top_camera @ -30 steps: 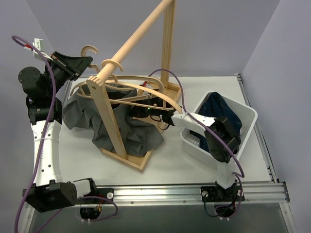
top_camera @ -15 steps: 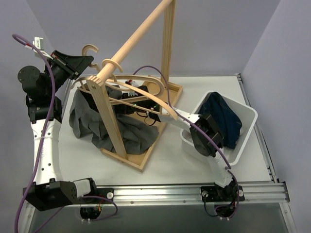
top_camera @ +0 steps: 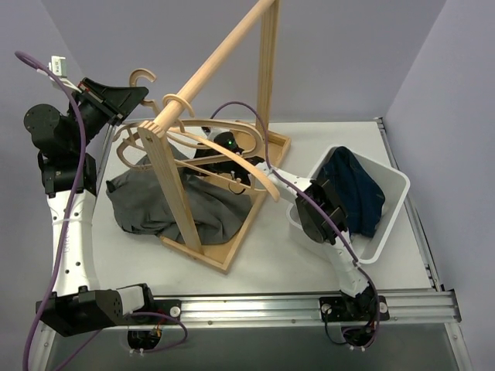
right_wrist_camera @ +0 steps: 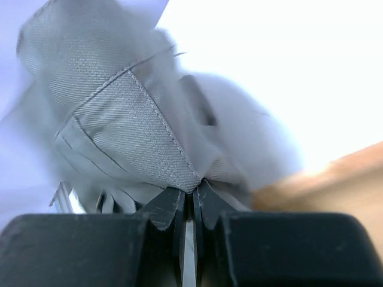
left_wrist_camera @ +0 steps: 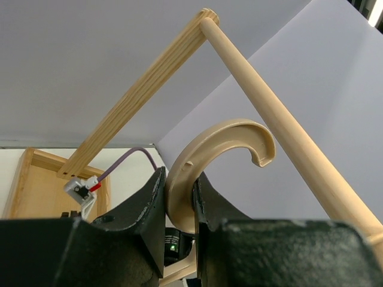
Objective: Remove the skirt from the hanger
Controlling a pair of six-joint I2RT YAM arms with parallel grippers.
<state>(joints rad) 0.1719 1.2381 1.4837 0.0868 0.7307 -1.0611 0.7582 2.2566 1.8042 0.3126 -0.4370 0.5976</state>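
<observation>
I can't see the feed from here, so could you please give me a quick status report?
Left gripper shut on hanger hook. Right gripper shut on grey skirt. Rack upright crosses the heaped skirt.

Robotics lab, bench-top test cell: plain lavender partition walls box in a white table, alum. rail along table's near edge w/ arm bases bolted on, purple cable looping off L arm.

Bright even light, soft shadows, overhead view sharp, right wrist view's skirt blurred, background overexposed
</observation>
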